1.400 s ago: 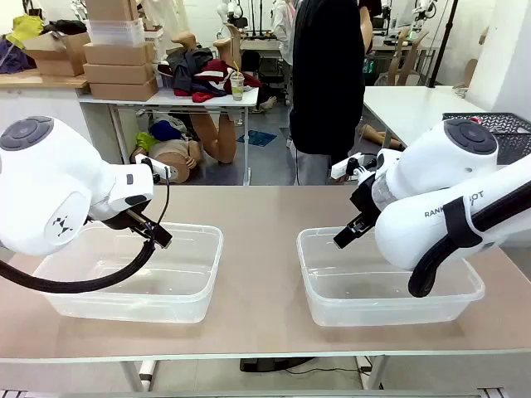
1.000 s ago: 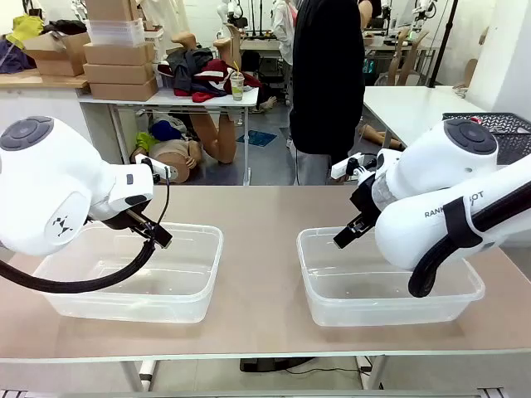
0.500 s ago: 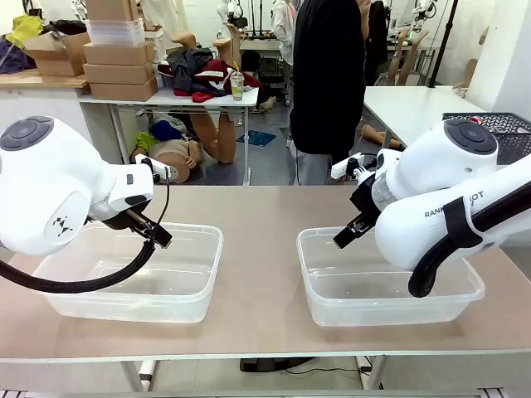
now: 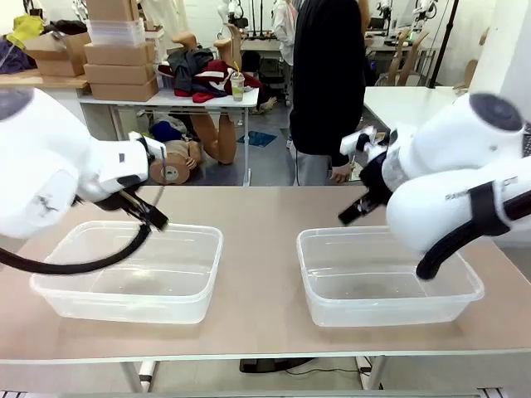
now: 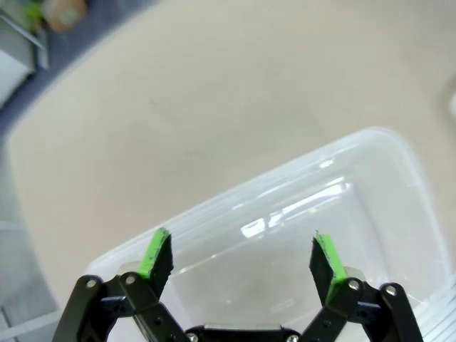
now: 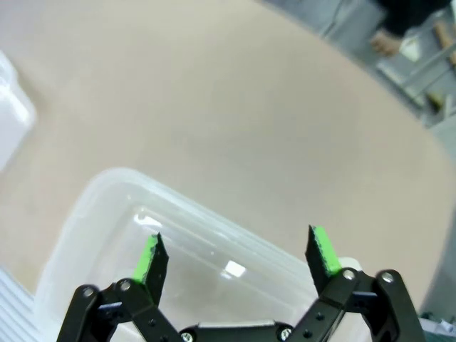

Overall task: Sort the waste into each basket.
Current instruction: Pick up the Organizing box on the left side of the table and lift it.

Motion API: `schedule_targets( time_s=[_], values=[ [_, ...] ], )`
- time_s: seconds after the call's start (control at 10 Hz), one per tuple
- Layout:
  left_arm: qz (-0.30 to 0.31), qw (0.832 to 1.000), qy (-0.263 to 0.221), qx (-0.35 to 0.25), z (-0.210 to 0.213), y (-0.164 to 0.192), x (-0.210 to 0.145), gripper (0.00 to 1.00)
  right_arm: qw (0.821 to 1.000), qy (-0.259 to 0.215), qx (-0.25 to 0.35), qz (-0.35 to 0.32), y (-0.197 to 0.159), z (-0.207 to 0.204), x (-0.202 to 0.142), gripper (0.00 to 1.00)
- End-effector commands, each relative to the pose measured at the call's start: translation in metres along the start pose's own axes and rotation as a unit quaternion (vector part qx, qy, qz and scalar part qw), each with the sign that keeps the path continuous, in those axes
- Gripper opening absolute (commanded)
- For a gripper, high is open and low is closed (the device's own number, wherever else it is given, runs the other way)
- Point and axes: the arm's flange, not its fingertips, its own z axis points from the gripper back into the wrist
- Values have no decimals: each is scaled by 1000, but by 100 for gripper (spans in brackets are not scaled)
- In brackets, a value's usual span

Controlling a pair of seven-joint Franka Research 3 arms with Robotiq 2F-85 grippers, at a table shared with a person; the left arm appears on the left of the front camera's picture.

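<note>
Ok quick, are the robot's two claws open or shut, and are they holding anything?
Left gripper: open, holding nothing.
Right gripper: open, holding nothing.

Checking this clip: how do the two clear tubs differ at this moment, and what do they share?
The left tub lies toward the table's left end, the right tub toward its right end. The left gripper points down at the left tub, the right gripper at the right tub. Shared: both tubs are clear, rectangular, round-cornered and empty; both grippers' fingers are open, holding nothing.
</note>
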Motion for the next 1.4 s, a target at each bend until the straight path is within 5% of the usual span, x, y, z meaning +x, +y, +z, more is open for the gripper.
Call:
schedule_targets(
  time_s=[0.0, 0.1, 0.2, 0.4, 0.5, 0.6, 0.7, 0.9, 1.1, 1.3],
  values=[
    [-22, 997, -62, 30, 105, -36, -51, 100, 998, -43, -47, 1, 26, 114, -65, 100],
    [-18, 995, -85, 41, 116, -43, -60, 100, 997, -42, -65, 8, 38, 123, -78, 100],
    [-11, 999, -34, 18, 52, -6, 13, 100, 999, -30, -18, 0, -3, 50, 14, 100],
    [-11, 999, -34, 18, 52, -6, 13, 100, 999, -30, -18, 0, -3, 50, 14, 100],
    [-17, 998, -54, 29, 96, -15, 15, 100, 999, -39, -34, 4, 1, 95, 16, 100],
    [-28, 997, -71, -17, 116, -11, 15, 100, 995, -17, 46, -85, -14, 102, 6, 100],
    [-21, 988, -99, -117, 150, 4, 8, 100, 968, -54, 145, -199, -35, 127, -13, 100],
    [67, 966, -118, -218, 182, 47, -36, 100, 869, -88, 246, -421, -74, 160, -83, 100],
    [153, 944, -153, -248, 183, 67, -82, 100, 784, -159, 250, -545, -102, 182, -161, 100],
    [230, 920, -178, -261, 167, 82, -124, 100, 734, -201, 226, -608, -117, 192, -217, 100]
  ],
)
